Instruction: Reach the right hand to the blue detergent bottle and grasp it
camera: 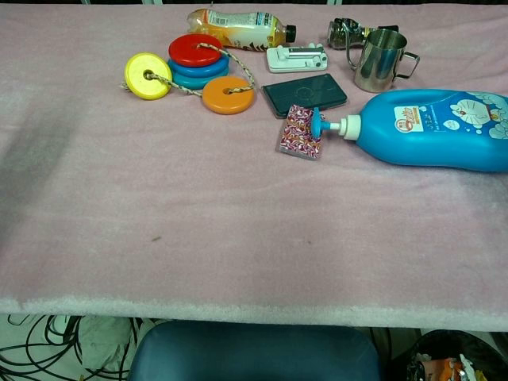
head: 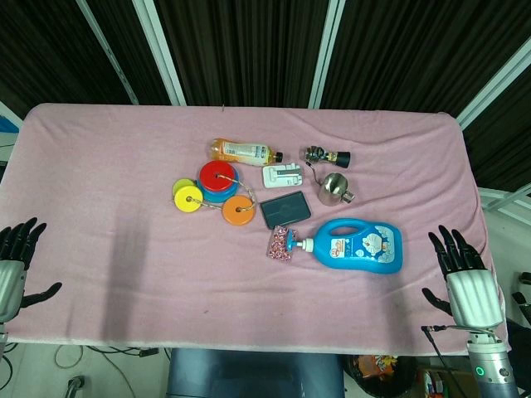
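Observation:
The blue detergent bottle (head: 358,245) lies on its side on the pink cloth, right of centre, its pump nozzle pointing left. The chest view shows the blue detergent bottle (camera: 436,128) at the right edge, its pump head over a patterned sachet. My right hand (head: 465,274) hovers at the table's near right corner, fingers spread and holding nothing, a short way right of and nearer than the bottle. At the near left edge sits my left hand (head: 17,261), also spread and holding nothing. Neither hand shows in the chest view.
Behind the bottle are a metal cup (head: 334,188), a dark phone-like slab (head: 285,209), a white adapter (head: 283,176), an orange drink bottle (head: 242,152) and coloured discs on a cord (head: 214,192). The patterned sachet (head: 280,243) touches the pump.

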You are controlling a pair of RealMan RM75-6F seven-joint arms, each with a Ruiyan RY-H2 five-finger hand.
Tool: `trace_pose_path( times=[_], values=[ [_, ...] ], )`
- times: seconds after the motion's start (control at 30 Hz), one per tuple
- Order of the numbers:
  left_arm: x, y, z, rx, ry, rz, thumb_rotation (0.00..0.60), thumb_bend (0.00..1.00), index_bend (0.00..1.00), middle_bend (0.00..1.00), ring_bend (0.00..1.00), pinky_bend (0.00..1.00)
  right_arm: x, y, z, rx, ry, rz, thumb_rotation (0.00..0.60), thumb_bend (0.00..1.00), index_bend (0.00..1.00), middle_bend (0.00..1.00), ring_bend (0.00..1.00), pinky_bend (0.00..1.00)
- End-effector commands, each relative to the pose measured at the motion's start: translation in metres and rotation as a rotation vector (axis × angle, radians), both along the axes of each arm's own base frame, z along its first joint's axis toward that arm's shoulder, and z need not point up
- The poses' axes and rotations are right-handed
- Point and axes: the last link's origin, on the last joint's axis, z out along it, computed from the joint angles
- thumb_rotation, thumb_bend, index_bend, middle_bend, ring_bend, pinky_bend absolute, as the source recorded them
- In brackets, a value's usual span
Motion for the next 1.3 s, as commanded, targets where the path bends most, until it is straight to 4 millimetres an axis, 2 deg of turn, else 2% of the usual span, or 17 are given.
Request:
trace_pose_path(
  times=[0.03,0.4,0.53,0.67,0.87,0.93,1.07,1.3],
  values=[
    [0.0,0.0,0.0,0.0,0.001,0.0,0.6,0.0,0.0,0.0,0.0,0.0,0.0,0.0,0.0,0.001,0.0,0.001,0.6,0.05,0.0,0.0,0.0,0.22],
    [-0.001,-0.002,0.002,0.01,0.0,0.0,0.6,0.0,0.0,0.0,0.0,0.0,0.012,0.001,-0.004,0.035,-0.024,0.023,0.6,0.03,0.0,0.0,0.0,0.22],
    [-0.001,-0.002,0.003,0.01,-0.008,0.007,0.6,0.0,0.0,0.0,0.0,0.0,0.023,0.0,-0.008,0.067,-0.026,0.033,0.6,0.0,0.0,0.0,0.0,0.22],
    [-0.001,-0.001,0.003,0.009,-0.013,0.007,0.6,0.0,0.0,0.0,0.0,0.0,0.044,-0.009,-0.015,0.126,-0.024,0.045,0.6,0.0,0.0,0.0,0.0,0.22],
    [-0.001,0.0,0.002,-0.001,-0.024,0.011,0.6,0.0,0.0,0.0,0.0,0.0,0.08,-0.026,-0.042,0.231,0.077,0.098,0.6,0.0,0.0,0.0,0.0,0.22],
    [-0.002,0.0,0.003,-0.004,-0.041,0.019,0.6,0.0,0.0,0.0,0.0,0.0,0.104,-0.041,-0.069,0.301,0.131,0.134,0.6,0.0,0.0,0.0,0.0,0.22],
    [-0.002,0.001,0.004,-0.012,-0.052,0.025,0.6,0.0,0.0,0.0,0.0,0.0,0.119,-0.055,-0.09,0.32,0.154,0.122,0.6,0.0,0.0,0.0,0.0,0.22],
    [-0.003,0.002,0.004,-0.021,-0.069,0.035,0.6,0.0,0.0,0.0,0.0,0.0,0.135,-0.075,-0.113,0.334,0.179,0.113,0.6,0.0,0.0,0.0,0.0,0.22]
  ],
)
